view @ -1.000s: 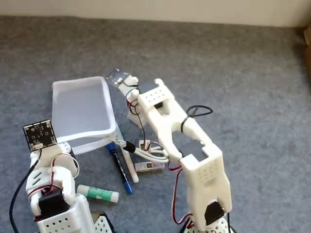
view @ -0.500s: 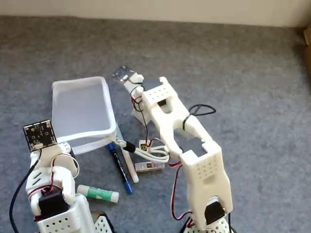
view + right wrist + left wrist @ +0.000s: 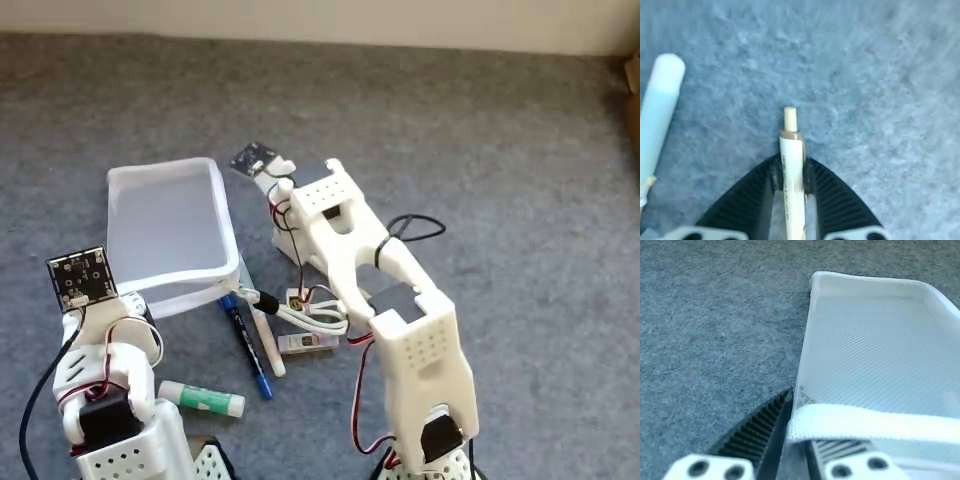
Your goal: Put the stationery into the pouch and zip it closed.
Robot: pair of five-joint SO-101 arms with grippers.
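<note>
The translucent white pouch (image 3: 165, 225) lies open on the grey carpet, its mouth toward the arms. My left gripper (image 3: 795, 407) is shut on the pouch's near rim (image 3: 865, 422), at its corner (image 3: 232, 288). My right gripper (image 3: 792, 162) is shut on a cream pen (image 3: 791, 150), still down on the carpet just right of the pouch; the right arm (image 3: 335, 225) hides it from above. A blue pen (image 3: 246, 345), a white pen (image 3: 268, 348), a green-and-white glue stick (image 3: 201, 398) and a small white eraser-like piece (image 3: 307, 343) lie in front of the pouch.
A white cylindrical stick (image 3: 660, 112) lies on the carpet beside the held pen. Loose cables (image 3: 410, 228) loop along the right arm. Open carpet stretches to the right and far side, up to a pale wall edge (image 3: 320, 20).
The right arm has shifted a little away from the pouch's far corner, its wrist camera moving slightly right. The left arm and the pouch have stayed put.
</note>
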